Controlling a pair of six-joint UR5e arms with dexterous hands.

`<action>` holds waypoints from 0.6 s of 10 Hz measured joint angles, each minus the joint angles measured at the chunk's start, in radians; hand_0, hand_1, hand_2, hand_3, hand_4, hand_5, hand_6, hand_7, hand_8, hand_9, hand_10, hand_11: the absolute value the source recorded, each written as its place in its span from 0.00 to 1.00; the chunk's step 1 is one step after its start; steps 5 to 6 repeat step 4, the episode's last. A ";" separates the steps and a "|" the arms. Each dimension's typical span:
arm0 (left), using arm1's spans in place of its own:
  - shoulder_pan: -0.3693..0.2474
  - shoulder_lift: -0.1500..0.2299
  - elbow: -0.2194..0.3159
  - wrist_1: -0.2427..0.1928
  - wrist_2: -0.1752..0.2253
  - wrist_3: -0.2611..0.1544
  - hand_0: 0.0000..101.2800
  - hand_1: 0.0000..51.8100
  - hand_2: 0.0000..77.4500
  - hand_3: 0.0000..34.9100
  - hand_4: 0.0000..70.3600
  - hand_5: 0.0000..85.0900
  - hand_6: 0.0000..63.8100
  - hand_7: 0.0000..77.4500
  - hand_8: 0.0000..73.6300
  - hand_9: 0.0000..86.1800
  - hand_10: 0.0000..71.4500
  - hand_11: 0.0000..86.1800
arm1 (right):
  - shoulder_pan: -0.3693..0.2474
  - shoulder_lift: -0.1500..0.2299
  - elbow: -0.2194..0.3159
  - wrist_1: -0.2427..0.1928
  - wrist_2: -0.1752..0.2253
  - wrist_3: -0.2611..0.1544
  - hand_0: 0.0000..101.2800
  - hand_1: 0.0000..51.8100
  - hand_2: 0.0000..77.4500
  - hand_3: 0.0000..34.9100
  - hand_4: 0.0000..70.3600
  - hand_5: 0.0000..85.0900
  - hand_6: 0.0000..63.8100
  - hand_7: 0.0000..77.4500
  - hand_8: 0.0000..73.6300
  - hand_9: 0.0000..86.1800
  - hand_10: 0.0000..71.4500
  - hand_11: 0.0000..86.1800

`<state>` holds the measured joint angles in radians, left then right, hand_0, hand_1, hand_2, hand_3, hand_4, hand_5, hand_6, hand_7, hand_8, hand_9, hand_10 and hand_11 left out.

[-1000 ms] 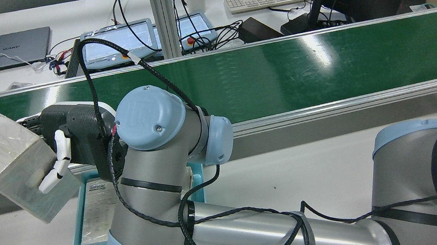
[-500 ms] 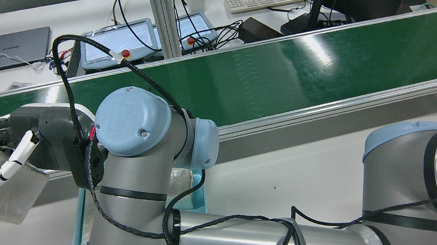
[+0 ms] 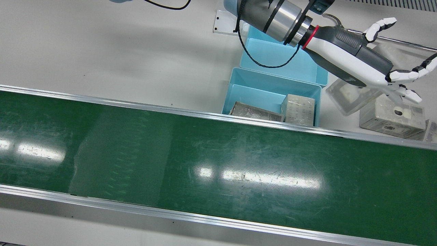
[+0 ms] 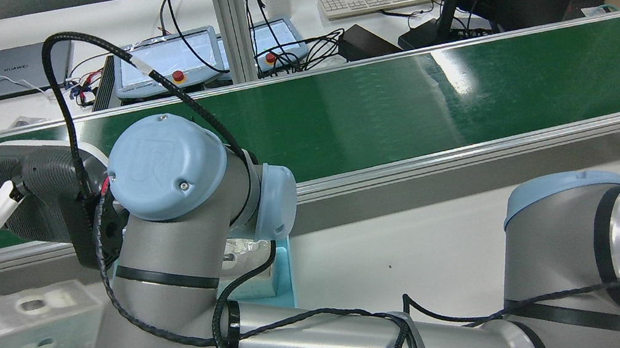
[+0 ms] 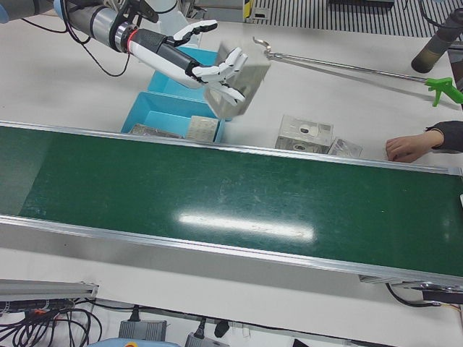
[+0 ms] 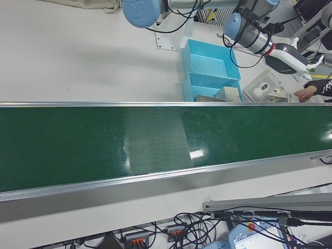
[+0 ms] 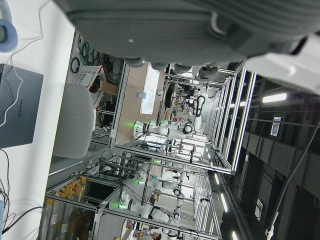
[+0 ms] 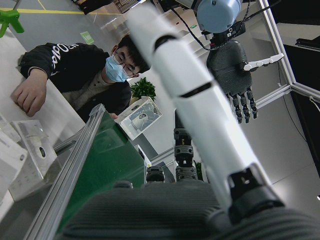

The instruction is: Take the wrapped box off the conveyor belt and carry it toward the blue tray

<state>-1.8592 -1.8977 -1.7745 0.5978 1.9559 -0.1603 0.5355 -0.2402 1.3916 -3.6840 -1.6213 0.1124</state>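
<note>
Left hand [image 3: 362, 65] open wide, fingers [image 3: 409, 73] fanned apart and gripping nothing. The wrapped box [image 3: 348, 97] sits tilted just beneath the right hand's fingers, over the table [image 3: 102, 51], right beside the blue tray [image 3: 273, 83].

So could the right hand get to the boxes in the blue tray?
Probably yes. The right hand is open beside the blue tray, and nothing covers the boxes inside.
</note>
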 joint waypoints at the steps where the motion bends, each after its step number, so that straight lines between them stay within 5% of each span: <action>1: 0.000 0.000 0.000 0.000 0.000 0.000 0.00 0.00 0.01 0.00 0.00 0.01 0.01 0.01 0.01 0.01 0.01 0.01 | 0.000 0.002 0.004 0.000 0.000 0.000 0.63 0.54 0.23 0.07 0.39 0.31 0.28 0.32 0.03 0.05 0.00 0.01; 2: 0.000 0.000 0.000 0.000 0.000 0.000 0.00 0.00 0.01 0.00 0.00 0.01 0.01 0.01 0.01 0.01 0.01 0.01 | 0.000 0.001 0.009 0.000 0.000 0.000 0.58 0.37 0.13 0.29 0.35 0.21 0.23 0.28 0.03 0.03 0.00 0.01; 3: 0.000 0.000 0.000 0.000 0.000 0.000 0.00 0.00 0.01 0.00 0.00 0.01 0.01 0.01 0.01 0.00 0.00 0.01 | 0.000 -0.003 0.013 -0.001 0.000 0.000 0.58 0.37 0.13 0.29 0.35 0.21 0.23 0.28 0.03 0.03 0.00 0.01; 4: 0.000 0.000 0.000 0.000 0.000 0.000 0.00 0.00 0.01 0.00 0.00 0.01 0.01 0.01 0.01 0.00 0.00 0.01 | 0.002 -0.020 0.025 -0.002 0.001 0.000 0.56 0.40 0.11 0.46 0.34 0.21 0.23 0.28 0.03 0.03 0.00 0.01; 6: 0.000 0.000 0.000 0.000 0.000 0.000 0.00 0.00 0.01 0.00 0.00 0.01 0.01 0.01 0.01 0.00 0.00 0.01 | 0.002 -0.020 0.025 -0.002 0.001 0.000 0.56 0.40 0.11 0.46 0.34 0.21 0.23 0.28 0.03 0.03 0.00 0.01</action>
